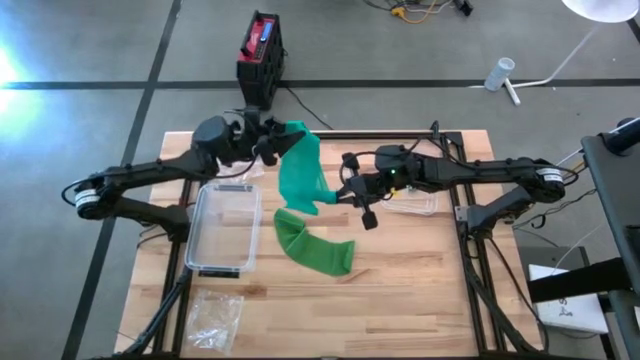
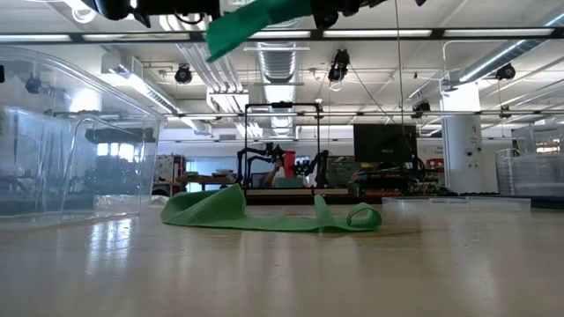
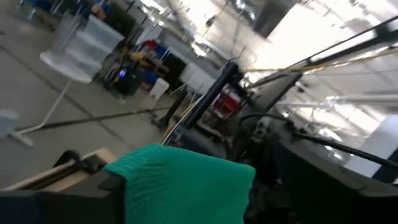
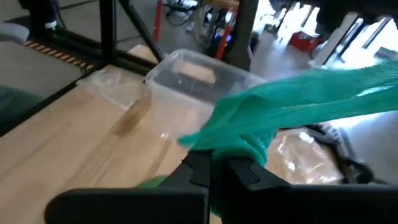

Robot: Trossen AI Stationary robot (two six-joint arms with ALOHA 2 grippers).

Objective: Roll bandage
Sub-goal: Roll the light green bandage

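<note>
Green elastic bandage (image 1: 300,185) is strung in the air between both arms, while a separate, darker green strip lies on the wooden table (image 1: 420,290) below in a folded, partly curled heap (image 1: 315,252). Left gripper (image 1: 272,143) sits at the far side of the table, open at the upper end of the strip; its wrist view shows the knit cloth (image 3: 180,186) filling the space between the dark fingers. Right gripper (image 1: 345,192) is near table centre, fingers pinched nearly together on a bunched section (image 4: 239,134) of the strip. Handling judgement: light, soft, stretchy knit, no stiffness, so it sags and creases freely; it looks grippy rather than slick, not fragile. Best held flat across the full width near an end, keeping tension between the two grips so a roll starts tight; a bunched pinch will likely roll crooked. The high view gives the layout: clear plastic container (image 1: 224,228) just left of the bandage, a plastic bag (image 1: 213,318) at the near left corner, a clear rigid lid under the right arm. The low view alone shows the heap (image 2: 264,214) resting on the table with a small loop at its end, and the lifted bandage (image 2: 256,22) high overhead. Only the wrist views show the grips up close.
</note>
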